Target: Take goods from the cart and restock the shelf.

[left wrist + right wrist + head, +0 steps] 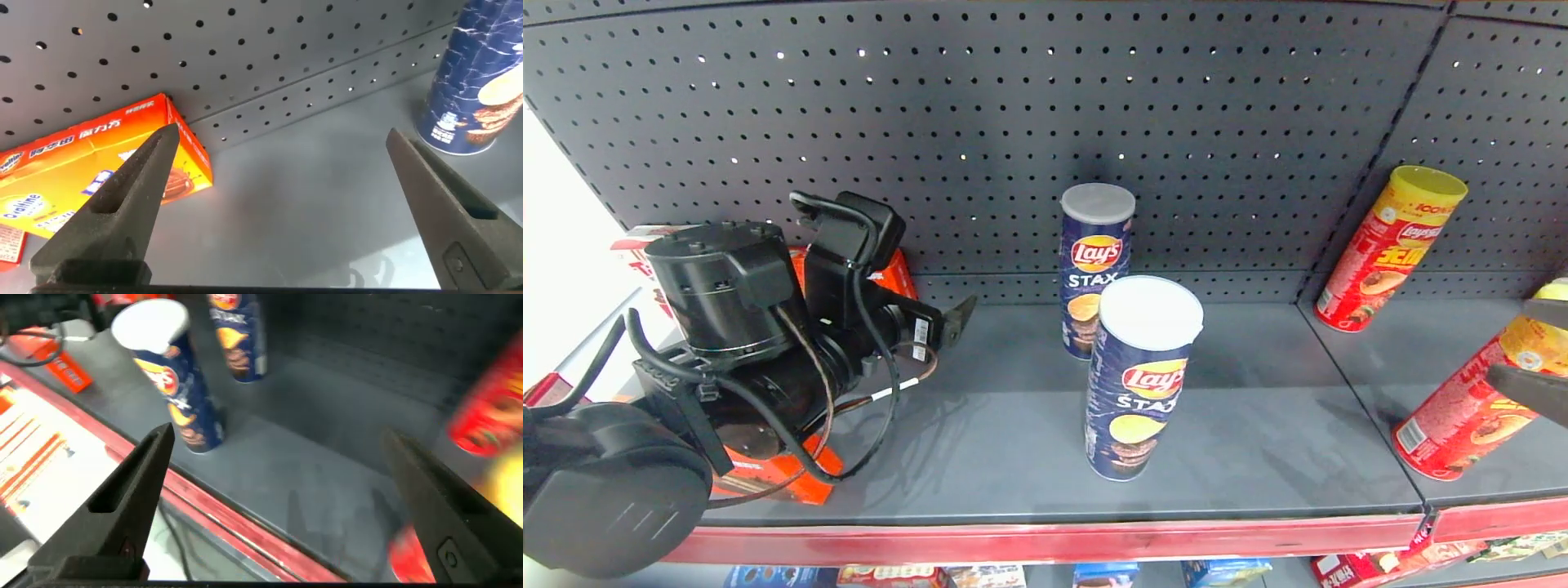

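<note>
Left gripper [279,135] and right gripper [279,433] are spread and empty at the shelf [980,457]: placement apparently complete; next, fetch more goods from the cart.

Retail shop aisle: grey metal shelf [980,457] with pegboard back panel [1013,122], red price-strip edge [1045,541], stocked with chip cans [1096,265] and boxed snacks [98,175], more goods below.
</note>
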Tool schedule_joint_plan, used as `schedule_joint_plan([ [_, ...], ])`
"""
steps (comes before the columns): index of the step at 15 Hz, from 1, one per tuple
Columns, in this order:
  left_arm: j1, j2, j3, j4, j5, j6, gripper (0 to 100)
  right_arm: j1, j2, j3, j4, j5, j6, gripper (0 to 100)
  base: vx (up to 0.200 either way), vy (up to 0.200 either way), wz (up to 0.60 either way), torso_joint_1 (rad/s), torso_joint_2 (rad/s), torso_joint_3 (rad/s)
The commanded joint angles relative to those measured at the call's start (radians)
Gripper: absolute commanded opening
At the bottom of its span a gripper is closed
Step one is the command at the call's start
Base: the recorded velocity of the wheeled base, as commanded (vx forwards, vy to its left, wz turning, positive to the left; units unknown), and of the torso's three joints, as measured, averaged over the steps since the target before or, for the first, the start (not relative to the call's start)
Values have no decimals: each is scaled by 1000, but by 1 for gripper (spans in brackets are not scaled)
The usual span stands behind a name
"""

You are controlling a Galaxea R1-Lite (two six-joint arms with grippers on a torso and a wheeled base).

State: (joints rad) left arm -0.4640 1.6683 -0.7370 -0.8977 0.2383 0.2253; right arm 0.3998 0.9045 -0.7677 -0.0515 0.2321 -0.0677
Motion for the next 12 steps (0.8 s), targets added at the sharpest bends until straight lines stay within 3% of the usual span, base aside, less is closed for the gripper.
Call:
schedule_joint_plan([
  [1,-1,8,-2,-9,-1,0,100,48,88,-7,-24,0,-1,100,0,0,0,0,0,0],
  [8,-1,50,-44,-10,-1,2,100,160,217,-124,-21,-8,-3,100,0,0,0,0,0,0],
  [12,-2,54,-48,-12,1,2,100,217,281,-117,-10,-19,-3,100,0,0,0,0,0,0],
])
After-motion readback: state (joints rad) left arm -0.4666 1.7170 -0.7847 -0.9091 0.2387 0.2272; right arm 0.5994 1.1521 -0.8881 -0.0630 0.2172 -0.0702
